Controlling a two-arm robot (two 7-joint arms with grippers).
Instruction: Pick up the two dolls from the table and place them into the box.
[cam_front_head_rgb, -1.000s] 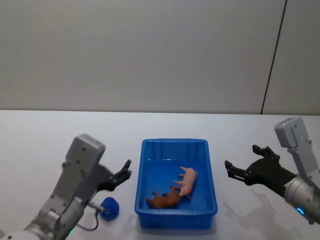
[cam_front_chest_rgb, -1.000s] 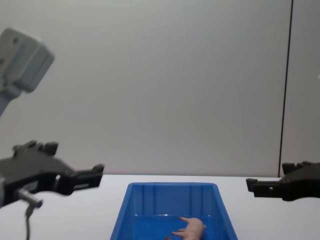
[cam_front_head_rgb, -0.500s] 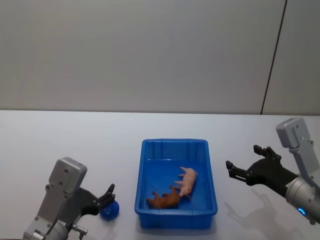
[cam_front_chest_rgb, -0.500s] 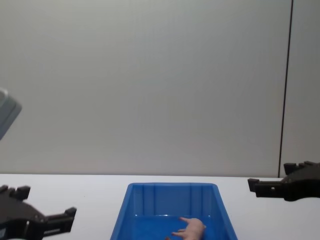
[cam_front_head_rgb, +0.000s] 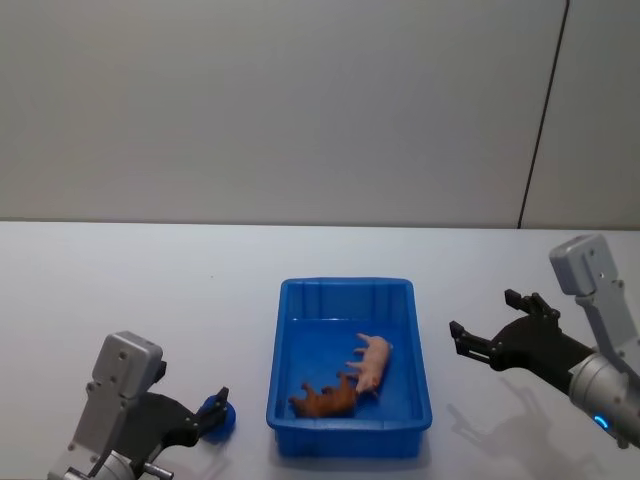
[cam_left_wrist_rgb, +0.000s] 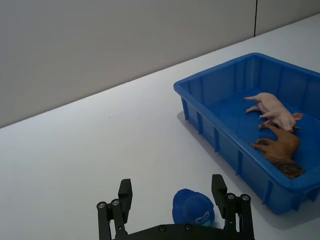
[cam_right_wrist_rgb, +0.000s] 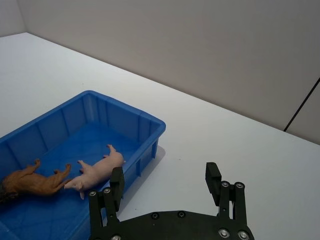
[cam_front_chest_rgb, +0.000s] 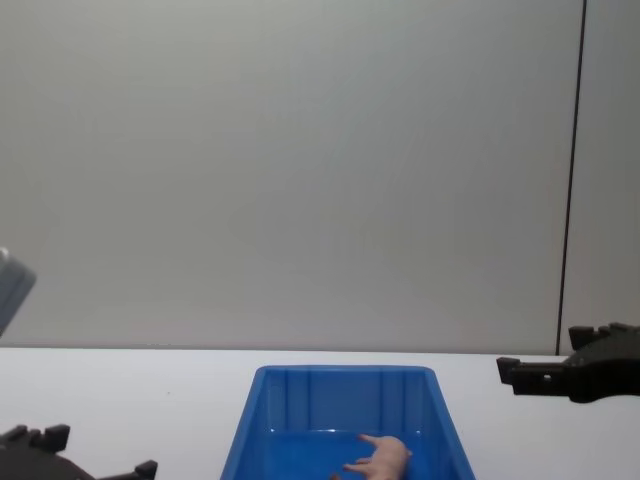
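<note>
Between the two sets of jaws lies the flat, plain white tabletop (cam_front_head_rgb: 150, 290), which carries everything else. Upon it, between both grippers, sits the bright blue rectangular plastic box (cam_front_head_rgb: 349, 292) with a rimmed edge and glossy inside. Both dolls lie within it, on its floor, toward the end nearer the robot.

Well out to the box's right side, the right gripper (cam_front_head_rgb: 484, 345) hovers above the tabletop with its black jaws spread wide and nothing between them; in the right wrist view (cam_right_wrist_rgb: 165, 187) the box and both dolls sit ahead of those jaws and off to one side. Low beside the box's left side, the left gripper (cam_front_head_rgb: 215, 410) also has its jaws wide apart and holds nothing; in the left wrist view (cam_left_wrist_rgb: 172, 200) the box lies ahead of them and off to one side.

Inside the box, the pale flesh-pink pig doll (cam_front_head_rgb: 372, 362) with stubby limbs lies on its side, and the brown legged animal doll (cam_front_head_rgb: 324, 400) lies just beside it, the two apparently touching.

Directly in front of the left jaws, between their tips, a small rounded blue object (cam_left_wrist_rgb: 193, 207) rests on the tabletop, ungripped.
</note>
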